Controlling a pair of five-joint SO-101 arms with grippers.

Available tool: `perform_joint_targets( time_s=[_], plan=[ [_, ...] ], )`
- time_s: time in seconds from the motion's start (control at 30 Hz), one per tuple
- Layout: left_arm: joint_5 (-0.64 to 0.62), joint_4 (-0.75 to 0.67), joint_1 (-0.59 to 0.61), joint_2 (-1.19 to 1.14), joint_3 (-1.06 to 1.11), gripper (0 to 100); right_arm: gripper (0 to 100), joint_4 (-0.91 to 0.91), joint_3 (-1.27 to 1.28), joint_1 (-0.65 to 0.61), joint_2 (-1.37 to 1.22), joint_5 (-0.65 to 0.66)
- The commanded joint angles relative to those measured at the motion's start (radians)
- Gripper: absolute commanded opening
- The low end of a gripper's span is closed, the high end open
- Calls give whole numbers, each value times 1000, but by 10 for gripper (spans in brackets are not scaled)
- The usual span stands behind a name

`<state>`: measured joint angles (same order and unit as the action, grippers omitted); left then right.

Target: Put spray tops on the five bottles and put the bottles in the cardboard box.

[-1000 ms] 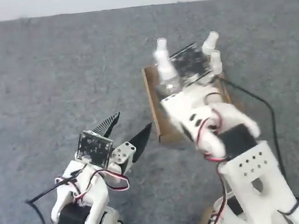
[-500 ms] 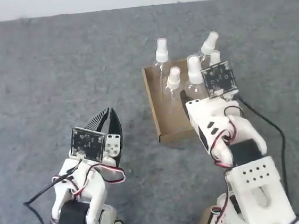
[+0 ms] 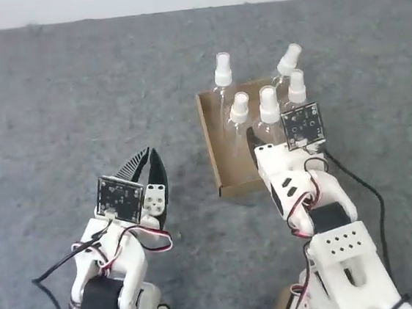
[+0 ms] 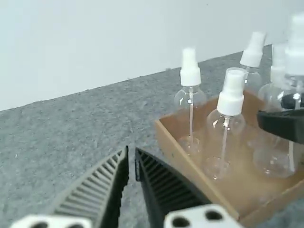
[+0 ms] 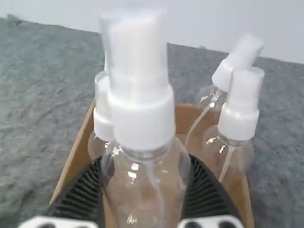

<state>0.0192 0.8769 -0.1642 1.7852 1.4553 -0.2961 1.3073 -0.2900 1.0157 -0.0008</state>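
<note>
The clear spray bottle (image 5: 142, 175) stands upright in the cardboard box (image 3: 210, 143), its white spray top (image 5: 137, 95) pointing up, and the right gripper (image 5: 145, 187) clasps its body from both sides. Four other capped bottles (image 3: 225, 97) stand beside it. The left gripper (image 3: 150, 160), fingers nearly together and empty, hangs over grey carpet (image 3: 75, 102) beside the box.

Each bottle (image 5: 145, 190): clear plastic, glossy, smooth. Spray tops (image 5: 137, 95): white plastic, smooth, dull sheen. Cardboard box (image 3: 207, 139): brown, matt, raw paper face. Table cover (image 3: 74, 87), upper left: grey cloth, rough, fibrous. Left gripper (image 4: 131, 154): black plastic, matt, ribbed. Arm shells (image 3: 348, 246): white plastic, smooth.
</note>
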Motion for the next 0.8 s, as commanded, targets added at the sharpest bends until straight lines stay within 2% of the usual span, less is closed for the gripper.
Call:
perform_joint_targets(
  time_s=[0.0, 0.37, 0.47, 0.77],
  plan=[
    [-11, -23, 6, 15, -5, 12, 6, 51, -8, 12, -15, -11],
    [-11, -23, 6, 15, -5, 12, 6, 255, 48, 12, -219, -9],
    [-11, -23, 6, 15, -4, 12, 6, 326, 104, 12, -225, -6],
    [-11, -23, 6, 15, -4, 12, 7, 389, 181, 12, -226, -8]
  ],
)
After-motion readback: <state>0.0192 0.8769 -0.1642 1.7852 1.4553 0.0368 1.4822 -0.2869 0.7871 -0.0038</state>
